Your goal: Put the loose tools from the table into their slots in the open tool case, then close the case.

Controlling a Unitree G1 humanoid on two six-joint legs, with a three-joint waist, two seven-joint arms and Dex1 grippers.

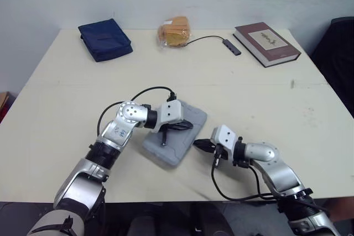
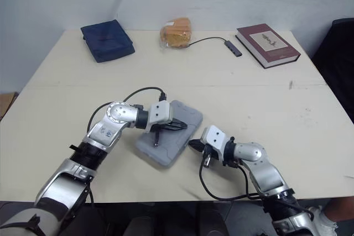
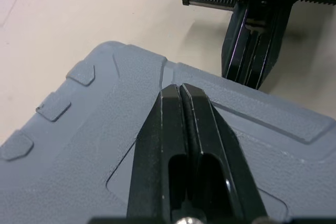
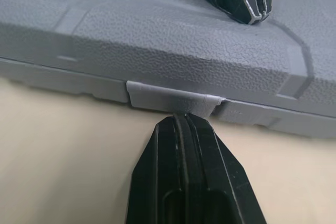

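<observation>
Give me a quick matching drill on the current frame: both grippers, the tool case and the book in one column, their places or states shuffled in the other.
Things:
1. left gripper
2. right gripper
3. tool case
4. book

Places or states:
a. at the far right corner of the table
b. fingers shut, tips at the latch on the case's side edge
c. closed, lying flat near the robot
d. fingers shut, tips on top of the case

Pairs: 1-d, 2-b, 3-c, 4-a.
</observation>
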